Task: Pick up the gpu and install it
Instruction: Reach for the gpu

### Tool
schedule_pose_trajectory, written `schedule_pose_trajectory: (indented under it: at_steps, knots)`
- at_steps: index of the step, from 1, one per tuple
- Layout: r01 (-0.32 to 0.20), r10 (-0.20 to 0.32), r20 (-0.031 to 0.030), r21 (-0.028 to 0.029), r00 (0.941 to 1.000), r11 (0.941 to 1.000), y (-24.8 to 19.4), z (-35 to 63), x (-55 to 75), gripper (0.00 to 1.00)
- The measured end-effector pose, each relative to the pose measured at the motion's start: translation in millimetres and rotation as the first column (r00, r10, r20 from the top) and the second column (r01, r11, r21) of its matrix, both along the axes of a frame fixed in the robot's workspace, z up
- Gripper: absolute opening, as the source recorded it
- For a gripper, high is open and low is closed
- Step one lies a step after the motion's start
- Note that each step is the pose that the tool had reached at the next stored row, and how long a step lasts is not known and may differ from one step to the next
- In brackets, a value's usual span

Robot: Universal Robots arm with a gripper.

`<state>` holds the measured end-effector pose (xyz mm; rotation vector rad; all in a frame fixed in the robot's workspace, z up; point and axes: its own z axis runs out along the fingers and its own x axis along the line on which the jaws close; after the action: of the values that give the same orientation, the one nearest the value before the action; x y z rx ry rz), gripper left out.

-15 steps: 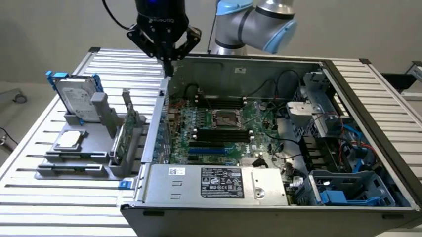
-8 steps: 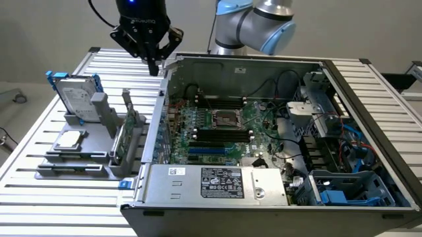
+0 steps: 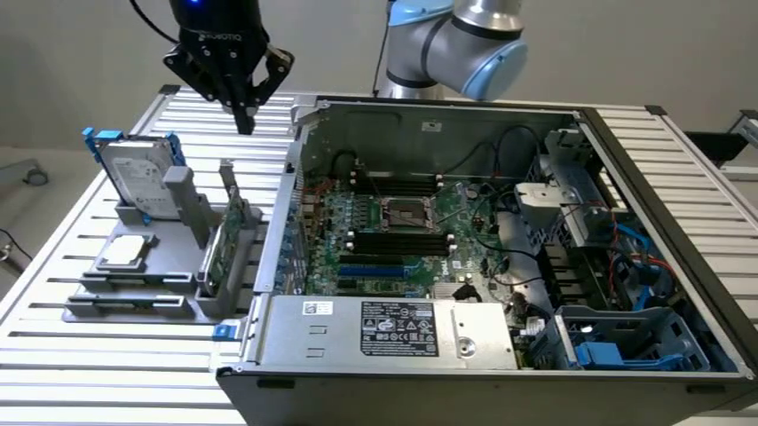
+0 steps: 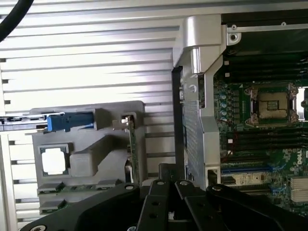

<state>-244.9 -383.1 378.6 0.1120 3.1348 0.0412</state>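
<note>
The gpu (image 3: 232,232) stands on its edge in a grey holder (image 3: 142,286) on the slatted table, at the exterior view's left of the open computer case. Its green board and silvery end bracket show. In the wrist view the gpu (image 4: 131,147) appears edge-on as a thin green strip in the grey holder (image 4: 86,163). My gripper (image 3: 245,120) hangs in the air well above and behind the gpu, its black fingers pressed together to a point and holding nothing. The wrist view has the gripper (image 4: 171,185) over the gap between the holder and the case wall.
The open computer case (image 3: 616,177) exposes the motherboard (image 3: 391,231) with its slots and socket. A silver hard drive with blue rails (image 3: 134,173) stands at the holder's back. A small square silver chip (image 3: 127,252) lies on the holder. The arm's base (image 3: 462,44) rises behind the case.
</note>
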Motion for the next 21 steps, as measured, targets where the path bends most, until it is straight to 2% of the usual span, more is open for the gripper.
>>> schedule_pose_trajectory:
  at_steps: [6,10,11,12,13,15,18,21]
  knots:
    - [0.0,0.0,-0.009,-0.0121,1.0,0.9999,6.2,-1.8,-27.4,0.11]
    - [0.0,0.0,-0.0194,-0.0221,0.9998,0.9998,9.9,-2.5,-44.9,0.11]
    - [-0.001,0.0,-0.0213,-0.0287,0.9998,0.9996,10.3,-2.6,-47.3,0.11]
    - [-0.005,0.004,-0.0222,-0.0386,0.9997,0.9992,10.3,-2.5,-47.5,0.11]
    - [-0.011,0.01,-0.0223,-0.0452,0.9997,0.9989,10.3,-2.5,-47.6,0.11]
    - [-0.032,0.031,-0.0222,-0.0522,0.9993,0.9981,10.2,-2.7,-47.6,0.11]
    - [-0.069,0.068,-0.0224,-0.0544,0.9975,0.9962,10.2,-2.6,-47.6,0.11]
    - [-0.072,0.071,-0.0225,-0.0545,0.9972,0.9959,10.0,-2.6,-47.6,0.11]
